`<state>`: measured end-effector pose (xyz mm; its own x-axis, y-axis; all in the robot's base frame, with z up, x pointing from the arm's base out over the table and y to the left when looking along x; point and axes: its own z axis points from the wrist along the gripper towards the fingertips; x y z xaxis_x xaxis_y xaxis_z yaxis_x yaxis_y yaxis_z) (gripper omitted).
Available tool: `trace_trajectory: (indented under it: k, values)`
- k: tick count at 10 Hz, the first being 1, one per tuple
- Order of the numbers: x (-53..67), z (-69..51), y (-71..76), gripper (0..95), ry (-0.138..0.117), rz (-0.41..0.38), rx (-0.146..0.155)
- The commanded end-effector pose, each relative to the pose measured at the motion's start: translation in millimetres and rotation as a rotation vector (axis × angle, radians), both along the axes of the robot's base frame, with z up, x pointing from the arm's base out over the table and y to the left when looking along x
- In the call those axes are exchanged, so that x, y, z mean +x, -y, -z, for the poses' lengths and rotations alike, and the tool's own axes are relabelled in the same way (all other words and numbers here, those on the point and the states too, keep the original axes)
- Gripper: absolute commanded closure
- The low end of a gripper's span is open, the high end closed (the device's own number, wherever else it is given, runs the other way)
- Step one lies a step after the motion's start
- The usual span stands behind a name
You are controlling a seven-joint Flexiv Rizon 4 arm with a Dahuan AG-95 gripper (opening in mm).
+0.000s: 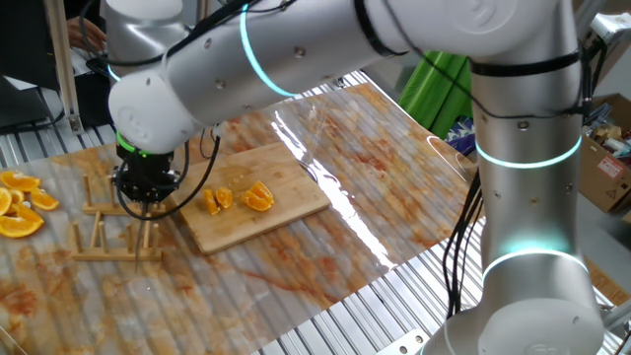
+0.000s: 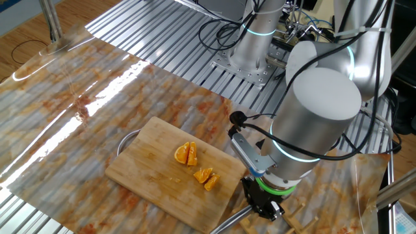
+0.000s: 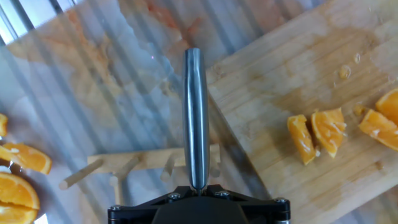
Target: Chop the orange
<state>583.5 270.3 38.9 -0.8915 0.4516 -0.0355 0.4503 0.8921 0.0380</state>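
Four orange pieces (image 3: pixel 317 134) lie on one cutting board (image 1: pixel 261 168). The gripper (image 3: pixel 196 186) pinches one metal knife handle (image 3: pixel 194 112) above one wooden rack (image 1: pixel 113 232).

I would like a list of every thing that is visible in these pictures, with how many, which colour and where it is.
orange pieces: a few small wedges in two little groups, bright orange, on the cutting board
cutting board: one, light wood, middle of the table
orange slices: a heap of bigger ones, orange, at the table edge beyond the rack
wooden rack: one, pale wood with pegs, beside the board, under the gripper
metal tool: one, grey steel, long and narrow, held in the gripper, above the rack
table cover: one, clear shiny sheet over a marbled brown surface
green thing: one, behind the arm, unclear
gripper: one, black, shut on the metal tool, pointing down
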Motion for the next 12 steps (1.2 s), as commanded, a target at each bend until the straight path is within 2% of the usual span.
trace_trajectory:
  k: [1,3,6,7,8,9,12]
  values:
    - [1.5,2.6,0.9,95.0,0.007,-0.001,0.003]
    - [2.4,2.8,0.8,95.0,0.017,0.007,0.004]
    - [3.4,2.8,0.8,95.0,0.013,0.015,-0.001]
    - [3.4,2.8,0.8,76.0,0.012,0.018,-0.001]
    - [3.4,2.7,0.8,76.0,0.012,0.022,-0.001]
    - [3.4,2.5,0.8,57.0,0.009,0.027,-0.001]
    - [2.7,0.7,0.6,57.0,-0.006,0.028,-0.001]
